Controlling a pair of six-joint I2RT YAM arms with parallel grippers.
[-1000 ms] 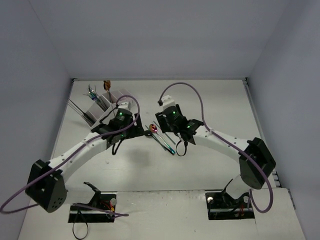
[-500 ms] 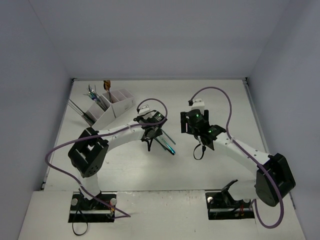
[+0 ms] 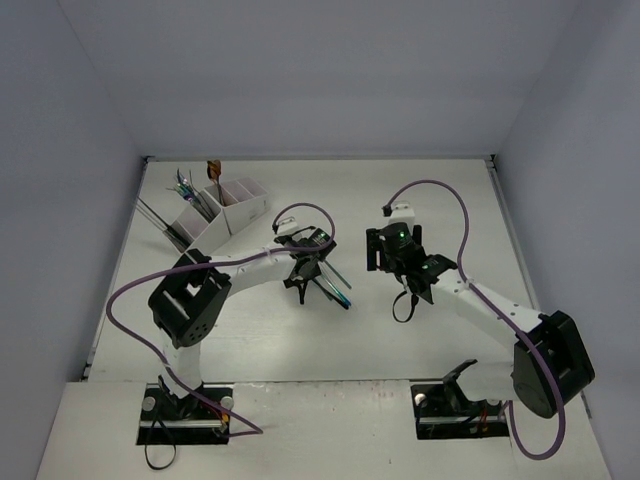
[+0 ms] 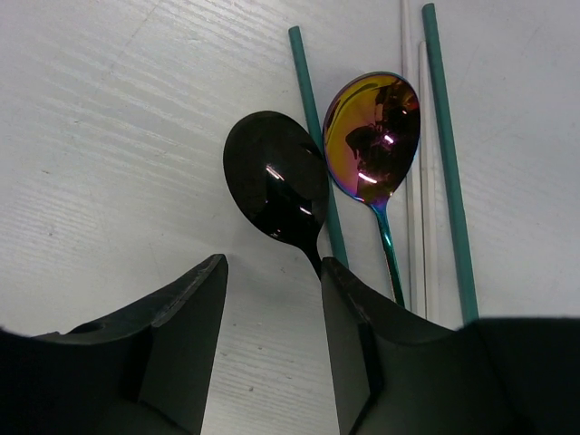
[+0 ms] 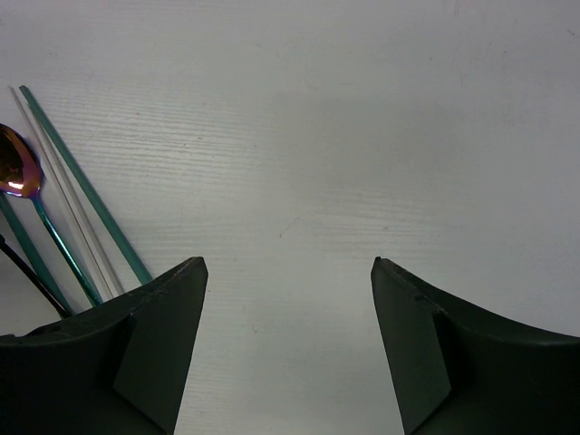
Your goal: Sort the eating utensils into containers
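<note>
A black spoon [image 4: 276, 186] and an iridescent rainbow spoon [image 4: 372, 136] lie bowl to bowl on the table with teal sticks [image 4: 449, 163] and two white sticks [image 4: 412, 181]. My left gripper [image 4: 272, 261] hovers low over this pile [image 3: 338, 290], open, with only bare table between its fingers. The black spoon's handle runs under the right finger [image 4: 349, 344]. My right gripper [image 5: 287, 263] stands wide open over bare table, with the rainbow spoon [image 5: 18, 168] and the sticks [image 5: 86, 195] at its left. The white caddy [image 3: 228, 215] at the back left holds several utensils [image 3: 190, 190].
A copper-coloured utensil [image 3: 212, 168] sticks up from the caddy's far end, and thin sticks [image 3: 155, 215] poke out past its left side. The table's back wall is just beyond the caddy. The two grippers [image 3: 308, 272] [image 3: 378, 248] are a short way apart at mid-table.
My left arm has swung from the caddy to the pile at mid-table and its jaws have narrowed. My right arm has pulled back to the right, off the pile, and opened wider.
</note>
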